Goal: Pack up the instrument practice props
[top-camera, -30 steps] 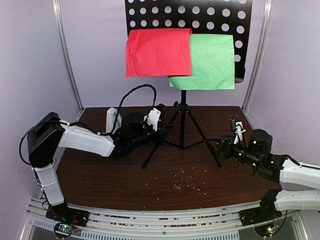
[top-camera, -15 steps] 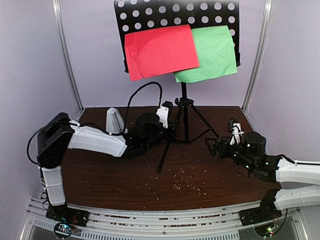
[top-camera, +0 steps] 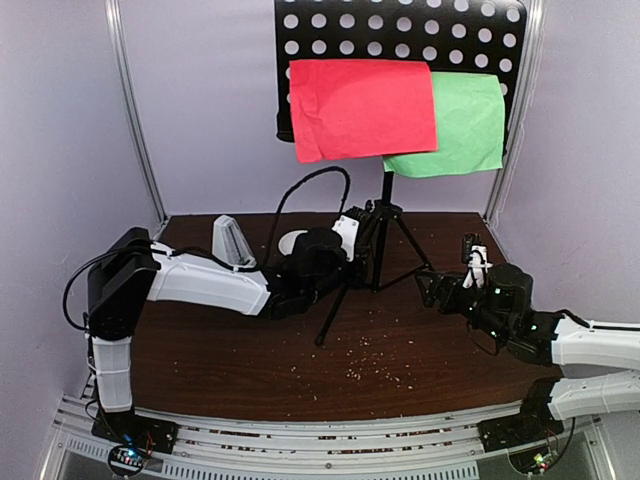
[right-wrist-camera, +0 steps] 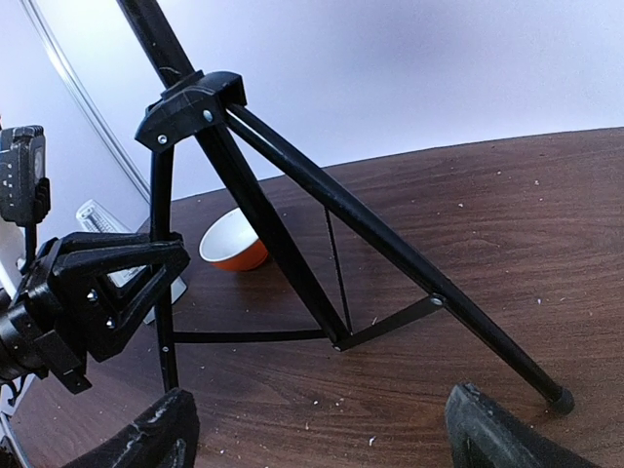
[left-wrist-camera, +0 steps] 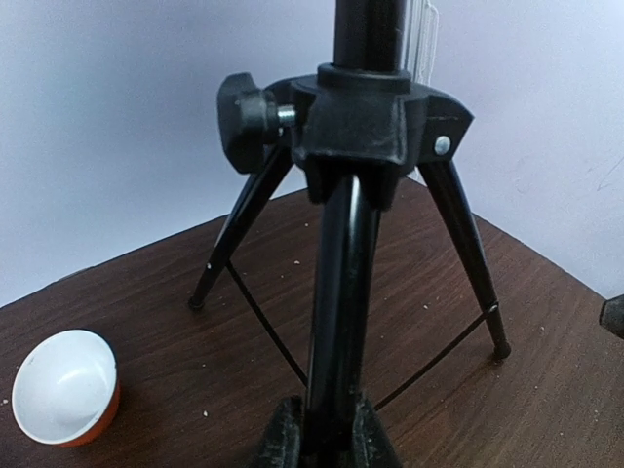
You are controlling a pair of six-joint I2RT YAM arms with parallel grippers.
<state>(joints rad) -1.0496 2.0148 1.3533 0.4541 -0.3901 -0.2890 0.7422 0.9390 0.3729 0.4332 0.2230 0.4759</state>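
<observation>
The black tripod music stand [top-camera: 386, 235] stands at the table's back middle. Its perforated desk [top-camera: 400, 30] holds a red page [top-camera: 362, 108] and a green page [top-camera: 458, 128]. My left gripper [top-camera: 352, 264] is shut on the stand's near-left leg [left-wrist-camera: 341, 292], just below the hub [left-wrist-camera: 375, 107]; the fingers [left-wrist-camera: 278, 439] clamp it from both sides. My right gripper [top-camera: 432, 290] is open and empty, low by the stand's right leg [right-wrist-camera: 409, 263], with its fingers [right-wrist-camera: 156, 434] wide apart. The white metronome [top-camera: 233, 243] stands at the back left.
A small white-and-orange bowl [left-wrist-camera: 66, 388] lies on the table behind my left arm; it also shows in the right wrist view [right-wrist-camera: 232, 241]. Crumbs [top-camera: 375, 360] are scattered on the dark wood table [top-camera: 250, 370]. Purple walls with metal posts [top-camera: 135, 110] close in the sides.
The music stand has shifted right with my left gripper holding its leg, and the desk with the pages has swung right. My right gripper has barely moved.
</observation>
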